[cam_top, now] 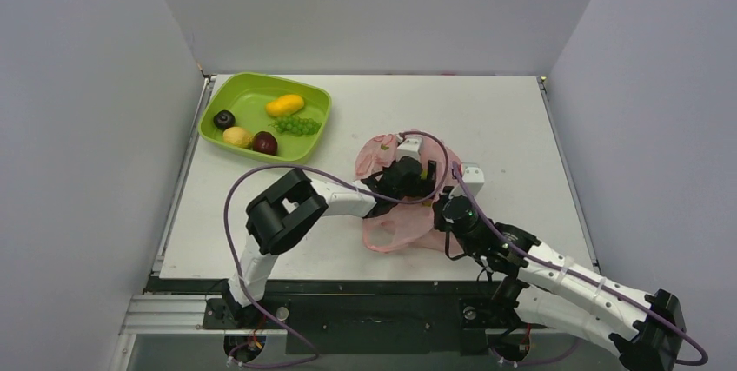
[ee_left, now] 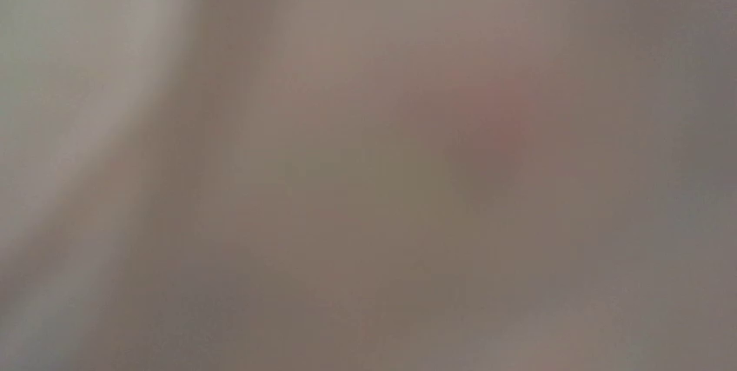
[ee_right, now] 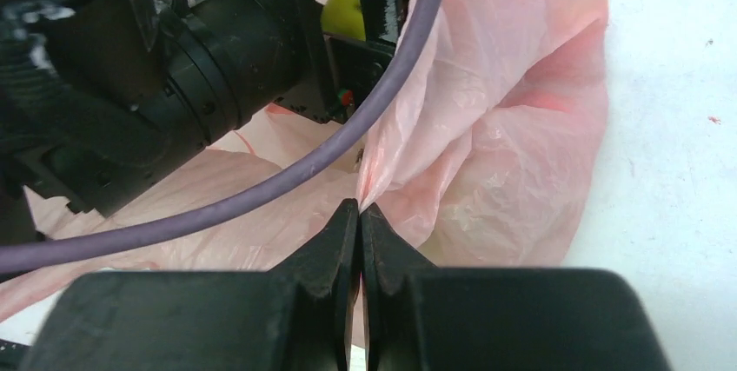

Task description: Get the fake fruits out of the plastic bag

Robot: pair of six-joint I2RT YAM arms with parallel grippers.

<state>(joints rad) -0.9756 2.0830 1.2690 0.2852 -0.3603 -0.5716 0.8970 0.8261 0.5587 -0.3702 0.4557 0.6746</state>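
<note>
Overhead, you have the plastic bag [cam_top: 395, 232] lying mid-table, well apart from the tray [cam_top: 252, 96] at its ten o'clock, where the plum [cam_top: 224, 118], lemon [cam_top: 236, 136] and dark red apple [cam_top: 265, 142] sit beside a mango [cam_top: 284, 105] and grapes [cam_top: 297, 125]. Your left arm comes up from seven o'clock, elbow bent, with its forearm laid across to the bag. The left gripper [cam_top: 401, 173] is buried in the bag's mouth, so you cannot tell whether it is parted or closed. The right gripper [cam_top: 450, 211] meets the bag at the bag's three o'clock, its arm stretched low from five o'clock. The left wrist camera gives you only a pinkish-grey blur, nothing on its jaws. From the right wrist, you see the right gripper clenched on a pinched fold of the bag, fingers pressed together over the film. A green apple [ee_right: 344, 11] shows at twelve o'clock from those fingertips, inside the bag, just beyond the left arm's black wrist. It is round, so there is no axis to line up on. By my read the left gripper is far nearer to it, and the right one only anchors the bag.
</note>
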